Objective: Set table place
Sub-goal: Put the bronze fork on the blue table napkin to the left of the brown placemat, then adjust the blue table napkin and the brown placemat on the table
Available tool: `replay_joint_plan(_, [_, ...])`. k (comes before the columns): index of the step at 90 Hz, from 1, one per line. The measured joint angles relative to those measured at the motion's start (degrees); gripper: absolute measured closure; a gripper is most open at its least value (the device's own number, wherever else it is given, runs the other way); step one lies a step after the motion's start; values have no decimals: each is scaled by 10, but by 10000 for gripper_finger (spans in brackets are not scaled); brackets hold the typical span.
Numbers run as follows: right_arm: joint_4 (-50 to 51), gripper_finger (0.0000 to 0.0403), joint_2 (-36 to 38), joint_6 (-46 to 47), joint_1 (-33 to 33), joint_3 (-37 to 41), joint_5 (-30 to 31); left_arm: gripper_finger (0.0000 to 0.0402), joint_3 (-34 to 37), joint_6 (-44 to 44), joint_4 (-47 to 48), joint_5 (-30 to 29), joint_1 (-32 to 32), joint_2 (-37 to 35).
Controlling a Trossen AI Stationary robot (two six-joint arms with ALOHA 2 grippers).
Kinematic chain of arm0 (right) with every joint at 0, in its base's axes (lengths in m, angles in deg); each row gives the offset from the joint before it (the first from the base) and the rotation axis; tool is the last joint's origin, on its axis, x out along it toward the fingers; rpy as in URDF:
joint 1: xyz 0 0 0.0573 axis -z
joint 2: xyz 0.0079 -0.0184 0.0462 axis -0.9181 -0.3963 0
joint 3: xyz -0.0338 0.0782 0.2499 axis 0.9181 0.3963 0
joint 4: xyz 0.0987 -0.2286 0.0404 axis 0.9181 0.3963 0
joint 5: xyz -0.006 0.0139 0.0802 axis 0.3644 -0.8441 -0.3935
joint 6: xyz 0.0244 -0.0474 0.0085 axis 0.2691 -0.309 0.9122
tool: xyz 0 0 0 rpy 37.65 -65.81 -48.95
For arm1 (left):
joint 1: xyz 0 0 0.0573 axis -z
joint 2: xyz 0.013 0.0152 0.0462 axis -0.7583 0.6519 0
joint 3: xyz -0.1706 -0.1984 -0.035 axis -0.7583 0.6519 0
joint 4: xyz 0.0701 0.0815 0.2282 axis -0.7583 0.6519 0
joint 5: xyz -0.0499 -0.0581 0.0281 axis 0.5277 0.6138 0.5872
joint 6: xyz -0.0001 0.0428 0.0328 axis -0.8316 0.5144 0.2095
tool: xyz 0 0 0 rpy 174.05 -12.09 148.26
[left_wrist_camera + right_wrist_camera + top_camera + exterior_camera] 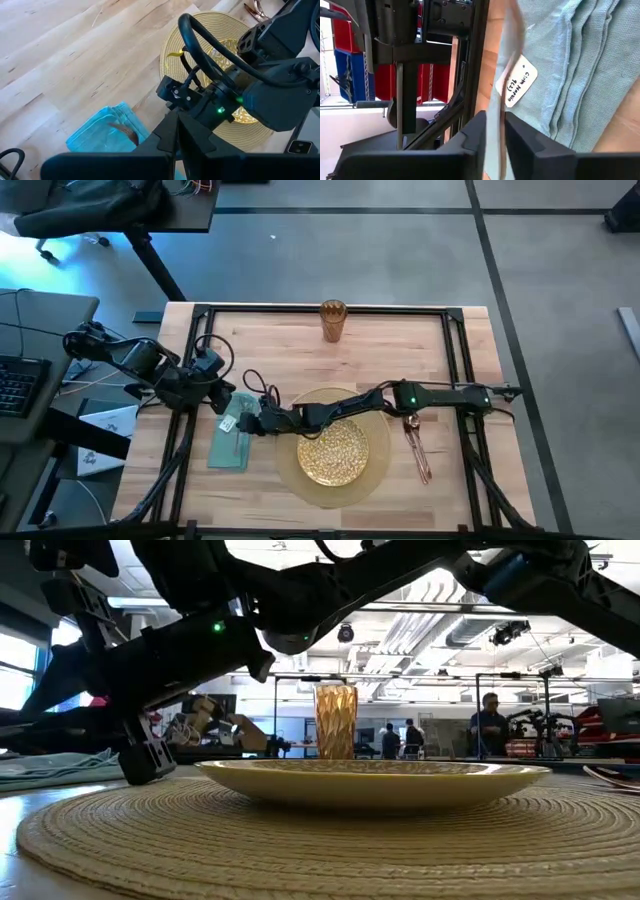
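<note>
Left hand (222, 392) sits at the table's (280, 340) left edge above the napkin (231, 442); grip state can't be judged. Right hand (247, 423) reaches across the plate (335, 452) and placemat (372, 480), fingers clamped on a copper fork's handle. Cup (333, 320) at far edge, copper cutlery (417, 445) right of plate.

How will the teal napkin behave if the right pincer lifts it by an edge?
Probably floppy: the napkin is folded cloth in soft layers, so it would likely drape and unfold. It looks light, and its thin edge could slip out of the right pincer fingers. Its tag lies flat but might snag. The left pincer is close above it.
</note>
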Motion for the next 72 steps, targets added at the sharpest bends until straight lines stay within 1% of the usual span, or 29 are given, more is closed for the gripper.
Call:
replay_joint_plan(13, [0,273,0,0,0,0,0,402,0,0,0,0,0,0])
replay_joint_plan(26, [0,241,0,-15,2,0,-18,402,0,0,0,0,0,0])
replay_joint_plan(35, [-12,230,4,-37,13,2,-64,402,0,0,0,0,0,0])
replay_joint_plan(49, [8,233,25,-123,40,5,-106,402,0,0,0,0,0,0])
replay_joint_plan(59, [84,242,68,-178,61,5,-133,402,0,0,1,2,0,0])
replay_joint_plan(72, [241,252,154,-301,92,1,-201,402,0,1,2,2,0,0])
